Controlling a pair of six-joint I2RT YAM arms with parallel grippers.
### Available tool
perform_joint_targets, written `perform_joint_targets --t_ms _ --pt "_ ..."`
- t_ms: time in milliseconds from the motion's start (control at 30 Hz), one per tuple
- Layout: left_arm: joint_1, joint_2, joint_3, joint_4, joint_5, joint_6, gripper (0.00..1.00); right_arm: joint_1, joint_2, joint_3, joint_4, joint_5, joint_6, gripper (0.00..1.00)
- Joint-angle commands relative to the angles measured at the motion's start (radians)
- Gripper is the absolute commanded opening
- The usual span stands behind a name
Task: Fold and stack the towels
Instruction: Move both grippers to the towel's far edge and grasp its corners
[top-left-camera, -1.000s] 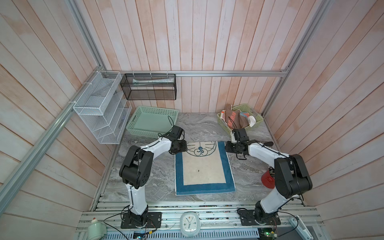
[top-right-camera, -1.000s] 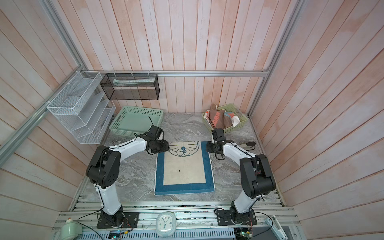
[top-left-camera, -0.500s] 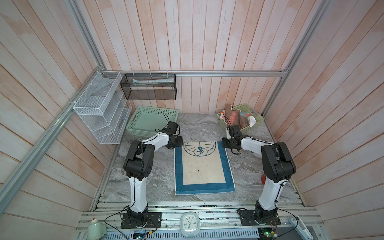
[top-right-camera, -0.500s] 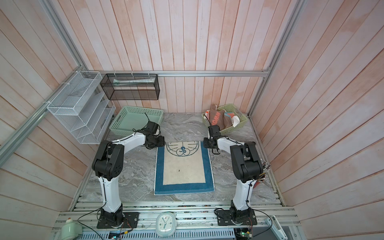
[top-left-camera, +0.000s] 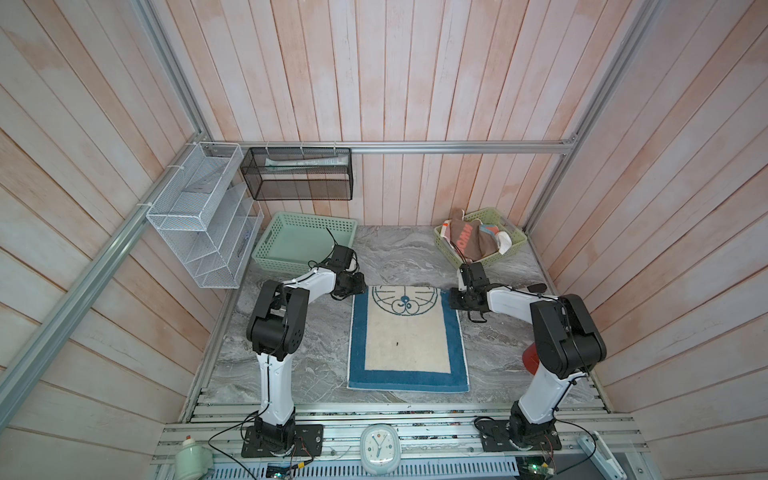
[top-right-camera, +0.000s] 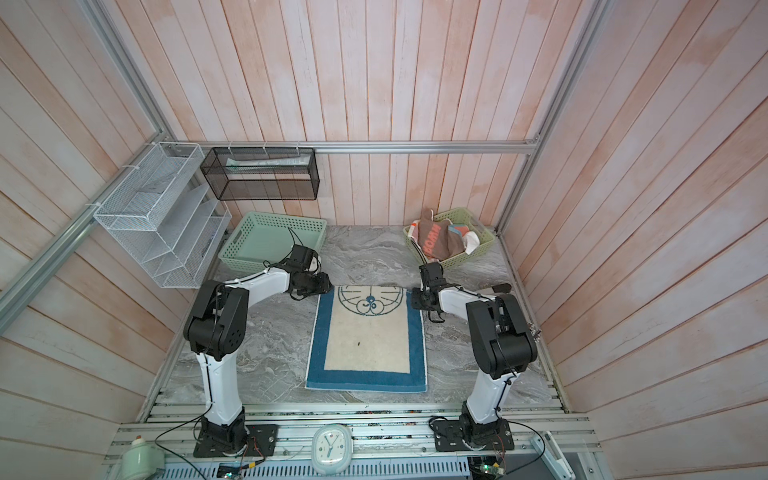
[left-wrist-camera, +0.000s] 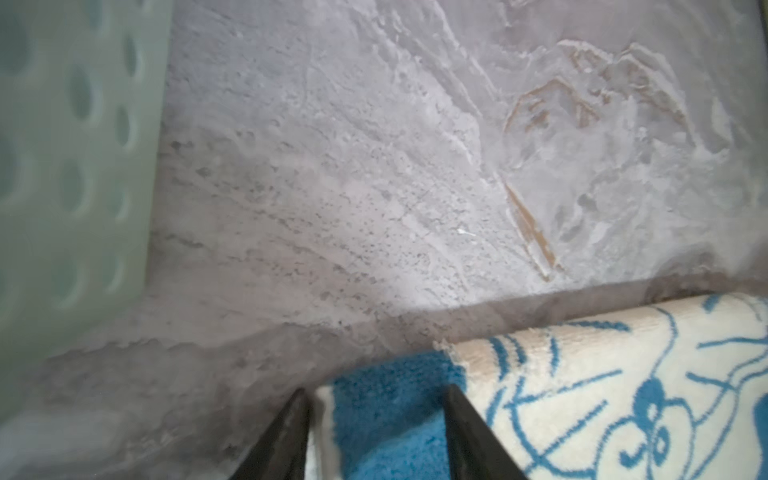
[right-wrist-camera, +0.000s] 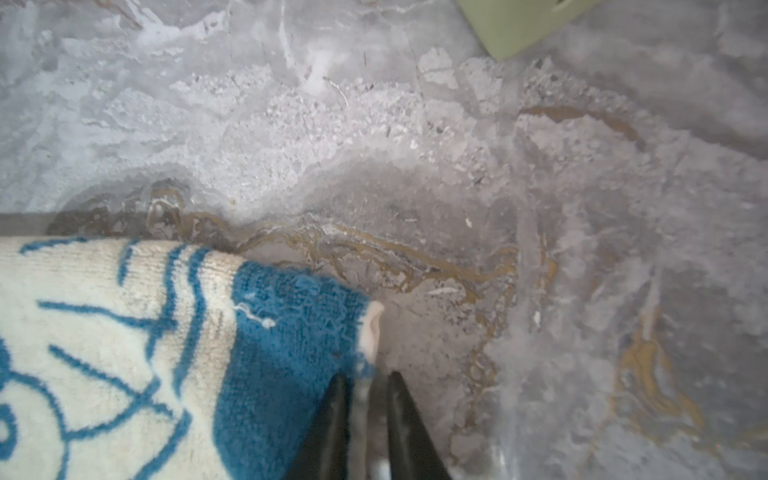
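Note:
A cream towel (top-left-camera: 407, 336) (top-right-camera: 368, 332) with a blue border and a cartoon face lies spread flat in the middle of the marble table. My left gripper (top-left-camera: 360, 289) (left-wrist-camera: 376, 415) is at its far left corner. Its jaws stand apart with the blue corner (left-wrist-camera: 386, 395) between them. My right gripper (top-left-camera: 453, 300) (right-wrist-camera: 368, 399) is at the far right corner, its jaws pinched narrow on the towel's pale edge (right-wrist-camera: 372, 328). More towels (top-left-camera: 471, 243), one brownish with coral letters, are heaped in a basket at the back right.
The yellow-green basket (top-left-camera: 513, 245) holding the heap stands at the back right. An empty mint basket (top-left-camera: 291, 266) is at the back left, just behind my left gripper. Wire racks (top-left-camera: 199, 216) hang on the left wall. A red object (top-left-camera: 530, 361) sits behind the right arm.
Both grippers shifted slightly back along the table and then returned to the towel's far corners. The towel itself has turned slightly.

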Motion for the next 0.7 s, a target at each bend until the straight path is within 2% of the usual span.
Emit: perform_joint_targets --t_ms 0,100,367,533,600,667 --pt "-0.003 0.011 -0.02 0.022 0.107 0.037 0.49 -0.021 -0.018 -0.011 -0.046 0.014 0.012 0.33" --pt "-0.003 0.021 -0.008 0.026 0.132 0.049 0.42 -0.042 -0.006 0.02 -0.034 -0.017 0.008 0.37" --pt "-0.002 0.017 -0.002 0.05 0.166 0.078 0.16 -0.049 0.11 0.146 -0.037 -0.111 -0.028 0.37" --pt "-0.002 0.02 0.008 0.053 0.183 0.088 0.07 -0.048 0.15 0.181 -0.033 -0.145 -0.045 0.37" --pt "-0.001 0.021 0.013 0.05 0.186 0.094 0.04 -0.049 0.166 0.196 -0.039 -0.159 -0.06 0.35" --pt "-0.001 0.018 0.017 0.045 0.185 0.104 0.0 -0.049 0.171 0.205 -0.039 -0.172 -0.08 0.26"
